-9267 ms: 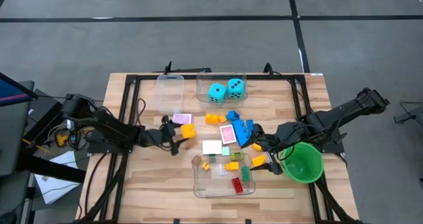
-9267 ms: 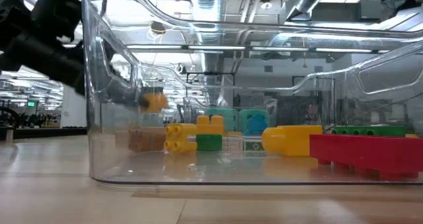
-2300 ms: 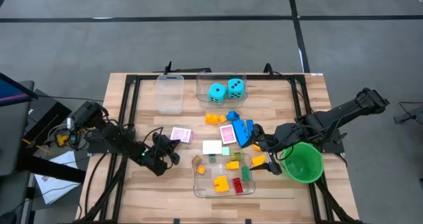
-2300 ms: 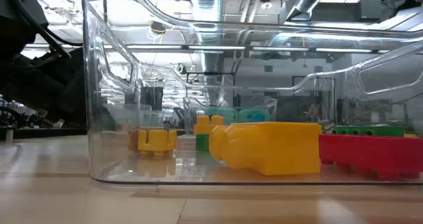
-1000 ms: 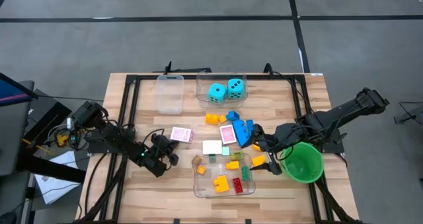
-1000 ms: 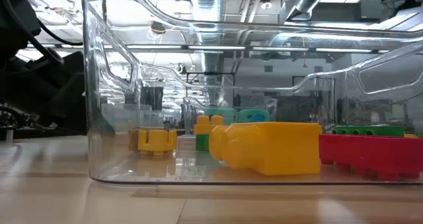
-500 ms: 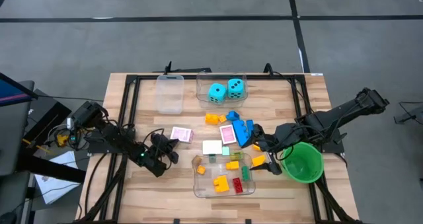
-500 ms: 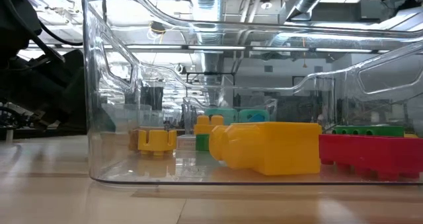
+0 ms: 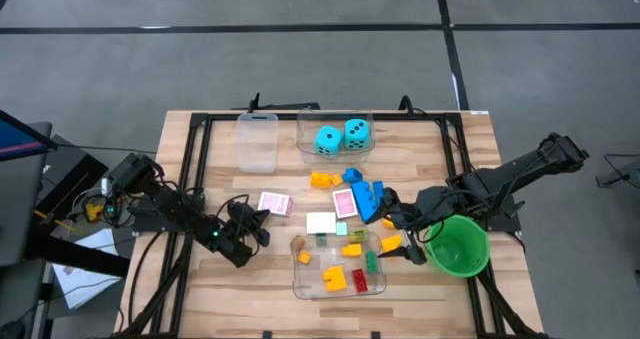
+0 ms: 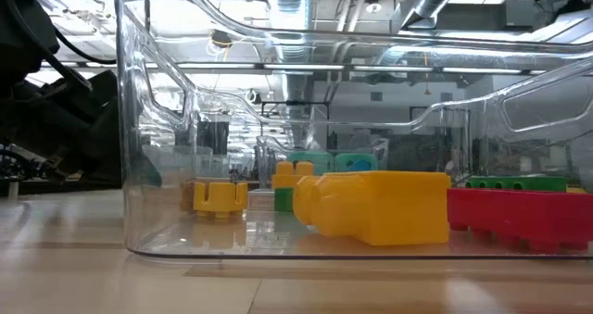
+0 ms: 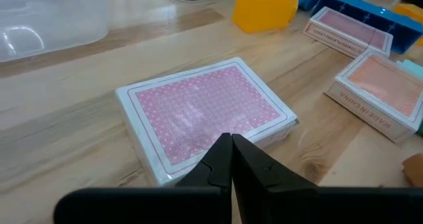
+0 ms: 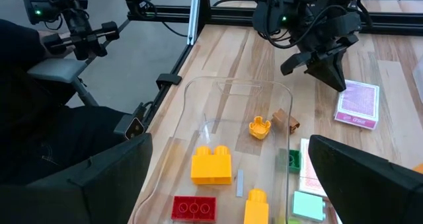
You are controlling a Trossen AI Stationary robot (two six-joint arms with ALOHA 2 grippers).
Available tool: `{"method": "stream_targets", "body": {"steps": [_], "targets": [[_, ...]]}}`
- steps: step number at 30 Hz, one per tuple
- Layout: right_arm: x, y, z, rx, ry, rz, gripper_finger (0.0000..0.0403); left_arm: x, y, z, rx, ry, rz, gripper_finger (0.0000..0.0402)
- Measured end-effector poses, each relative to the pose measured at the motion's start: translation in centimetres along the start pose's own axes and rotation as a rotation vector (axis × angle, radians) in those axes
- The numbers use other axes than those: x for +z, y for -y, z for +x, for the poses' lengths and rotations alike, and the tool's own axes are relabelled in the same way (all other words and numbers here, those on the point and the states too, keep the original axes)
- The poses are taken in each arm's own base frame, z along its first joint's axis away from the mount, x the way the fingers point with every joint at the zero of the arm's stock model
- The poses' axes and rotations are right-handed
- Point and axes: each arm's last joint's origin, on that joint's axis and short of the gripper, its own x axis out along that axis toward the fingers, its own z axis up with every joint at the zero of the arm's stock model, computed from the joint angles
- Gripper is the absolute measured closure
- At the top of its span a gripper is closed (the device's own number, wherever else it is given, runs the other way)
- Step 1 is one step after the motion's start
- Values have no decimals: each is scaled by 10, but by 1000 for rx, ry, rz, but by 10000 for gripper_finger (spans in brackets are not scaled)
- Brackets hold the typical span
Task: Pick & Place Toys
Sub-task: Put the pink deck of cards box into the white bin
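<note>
Left gripper (image 9: 262, 224) clenched, empty, tips low just beside the pink-backed card deck (image 9: 274, 203), which lies flat on the table (image 9: 190, 299) at 10 o'clock from the clear tub (image 9: 338, 264) (already holding bricks). Right gripper (image 9: 398, 237) spread wide, holding nothing, at the tub's 3 o'clock. Risk: closed fingers would shove the deck instead of straddling it.

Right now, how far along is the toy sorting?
Done: several bricks lie in the near clear plastic tub, two cyan dice in the far tub. In hand: nothing; the shut left gripper sits by a pink-backed card deck. The open right gripper waits. Left: loose blue bricks and cards.
</note>
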Motion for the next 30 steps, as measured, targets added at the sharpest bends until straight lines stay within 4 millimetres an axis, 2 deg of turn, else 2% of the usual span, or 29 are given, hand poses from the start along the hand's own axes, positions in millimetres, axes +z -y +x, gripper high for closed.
{"method": "stream_targets", "body": {"steps": [30], "targets": [[0, 0, 0, -1, 1, 0, 6, -7, -2, -4, -31, -134, 74, 402]]}}
